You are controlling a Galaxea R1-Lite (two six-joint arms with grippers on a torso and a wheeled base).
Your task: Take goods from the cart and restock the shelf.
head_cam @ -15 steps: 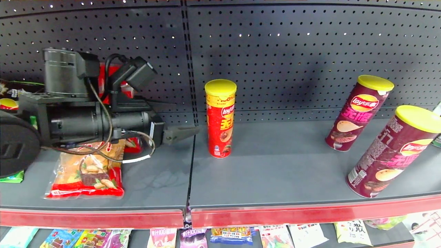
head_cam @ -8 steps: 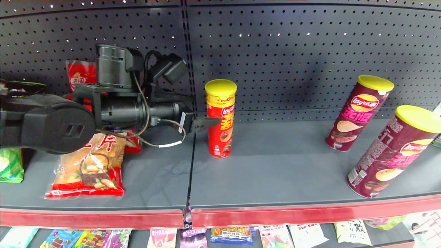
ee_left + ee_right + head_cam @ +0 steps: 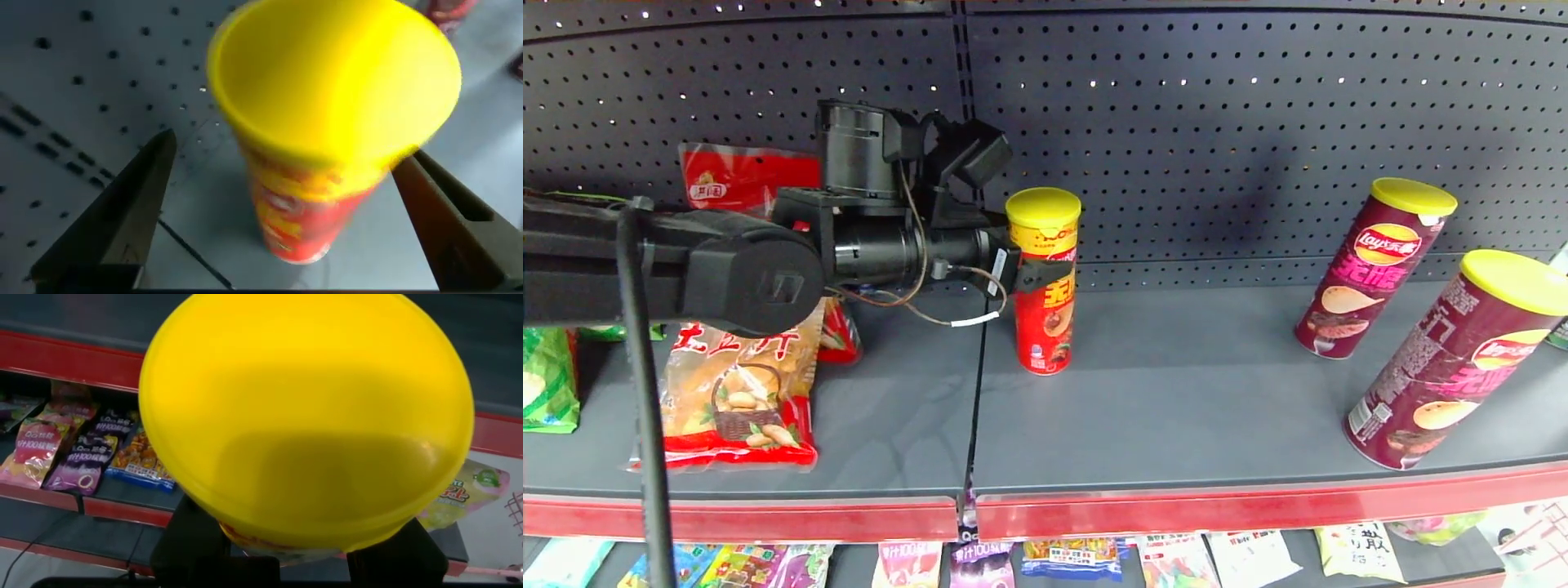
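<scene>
A grey shelf (image 3: 1176,408) backed by pegboard (image 3: 1217,122) is carrying an upright red can (image 3: 1045,318) with a yellow lid, two maroon cans (image 3: 1372,269) well off to its right, and a peanut bag (image 3: 739,384) lying to its left. The left gripper (image 3: 292,147) is straddling the red can's upper part, jaws spread wide, one finger on each side. The right gripper (image 3: 298,547) is gripping a second yellow-lidded can (image 3: 306,416), with snack packets (image 3: 73,449) lying on a lower shelf beyond it.
</scene>
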